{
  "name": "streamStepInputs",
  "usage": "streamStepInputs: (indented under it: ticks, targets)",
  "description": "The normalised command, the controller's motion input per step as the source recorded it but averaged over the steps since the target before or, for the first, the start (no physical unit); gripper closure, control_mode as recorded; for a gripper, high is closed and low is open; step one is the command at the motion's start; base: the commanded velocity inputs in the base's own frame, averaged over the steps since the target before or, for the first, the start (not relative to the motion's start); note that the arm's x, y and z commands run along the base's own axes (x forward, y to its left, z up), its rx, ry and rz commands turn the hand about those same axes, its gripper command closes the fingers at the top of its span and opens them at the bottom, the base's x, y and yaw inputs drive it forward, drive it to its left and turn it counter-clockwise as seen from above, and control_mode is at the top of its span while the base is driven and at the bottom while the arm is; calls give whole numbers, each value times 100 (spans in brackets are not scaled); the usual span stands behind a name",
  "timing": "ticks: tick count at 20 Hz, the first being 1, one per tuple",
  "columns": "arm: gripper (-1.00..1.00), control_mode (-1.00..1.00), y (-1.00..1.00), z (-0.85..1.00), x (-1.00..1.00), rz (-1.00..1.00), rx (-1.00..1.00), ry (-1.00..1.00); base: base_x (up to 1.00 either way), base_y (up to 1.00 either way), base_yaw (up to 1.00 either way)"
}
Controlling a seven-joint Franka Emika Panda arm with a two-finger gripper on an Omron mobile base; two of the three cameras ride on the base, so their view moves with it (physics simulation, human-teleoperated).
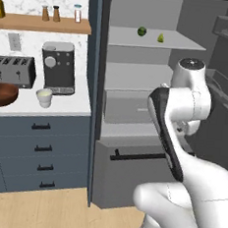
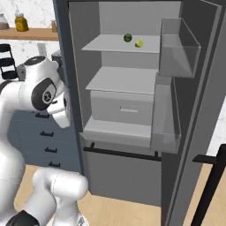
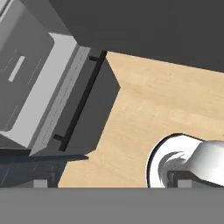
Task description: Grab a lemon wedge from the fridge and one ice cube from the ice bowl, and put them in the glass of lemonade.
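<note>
The fridge (image 1: pixel 136 113) stands open before me, its pale grey inside showing shelves and a drawer. On the top shelf (image 2: pixel 119 44) lies the lemon wedge (image 1: pixel 161 38), small and yellow-green, just beside a dark green round fruit (image 1: pixel 141 31); the two sit apart, not touching. My white arm (image 1: pixel 185 108) is folded in front of the lower shelves, well below the wedge. My pincer looks down at the wooden floor (image 3: pixel 166 100) and the black bar handle (image 3: pixel 81 103) of the bottom drawer; I cannot tell how far it is open, and nothing shows between its tips. To the left of the fridge, on the desk (image 1: pixel 62 103), the brown ice bowl (image 1: pixel 2 94) sits near the glass of lemonade (image 1: pixel 44 97), in front of a toaster (image 1: pixel 13 70) and a coffee machine (image 1: pixel 58 67).
</note>
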Motion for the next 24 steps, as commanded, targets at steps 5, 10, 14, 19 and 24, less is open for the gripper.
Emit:
streamStepInputs:
  ticks: [5,10,14,19,24]
  targets:
    - [-100,-100,-89,0,0,35,21,3,0,0,0]
    - [-100,-100,-12,-2,0,7,0,0,0,0,0]
    - [-100,-100,-2,-20,0,0,-20,-7,0,0,0]
    - [-100,-100,-16,-8,2,0,-14,-6,0,0,0]
    - [-100,-100,-5,0,10,2,0,0,0,0,0]
